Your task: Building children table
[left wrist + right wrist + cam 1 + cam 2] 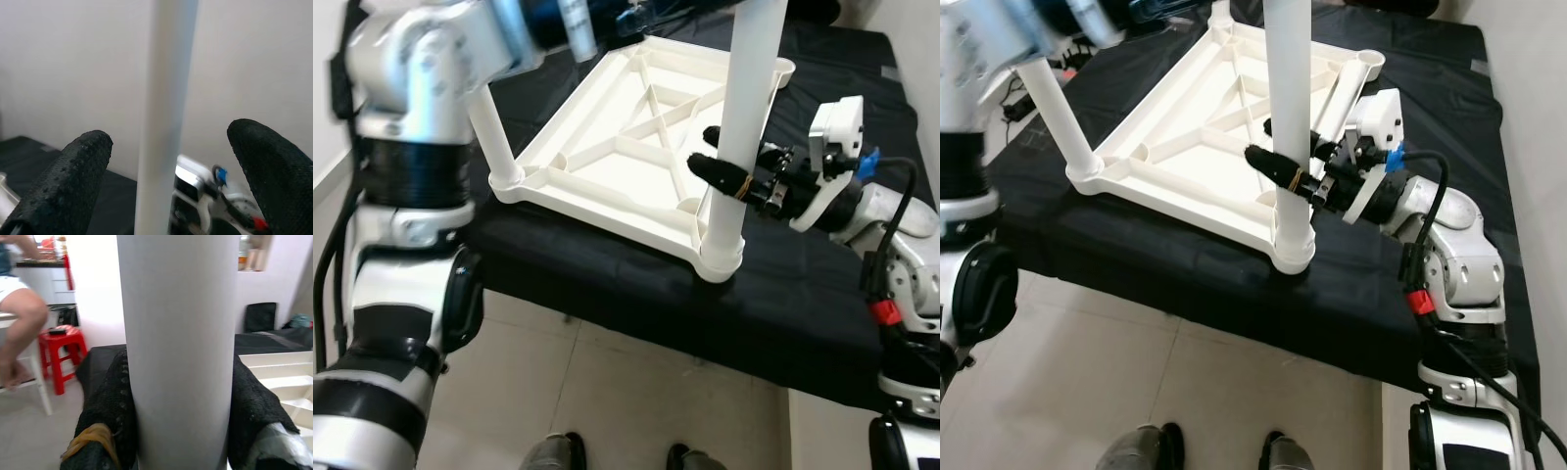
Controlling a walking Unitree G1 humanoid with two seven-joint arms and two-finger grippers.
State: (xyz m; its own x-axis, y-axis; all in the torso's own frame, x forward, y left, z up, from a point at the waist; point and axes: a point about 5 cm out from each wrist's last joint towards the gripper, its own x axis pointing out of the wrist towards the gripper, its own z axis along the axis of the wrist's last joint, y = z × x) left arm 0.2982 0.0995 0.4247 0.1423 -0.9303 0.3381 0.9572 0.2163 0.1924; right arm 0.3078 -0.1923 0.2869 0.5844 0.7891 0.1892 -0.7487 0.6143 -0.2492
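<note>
The leg (744,117) is clamped by the right claw (729,181) above its corner socket — the left claw (166,161) gapes in front of it; tilting could jam it.

- Even, bright indoor light, soft shadows only.
- Left arm (421,69) motion-blurred in both eye views.
- White leg (178,352) fills the right wrist view, slightly overexposed.
- Left wrist view soft; fingers (63,181) out of focus.
</note>
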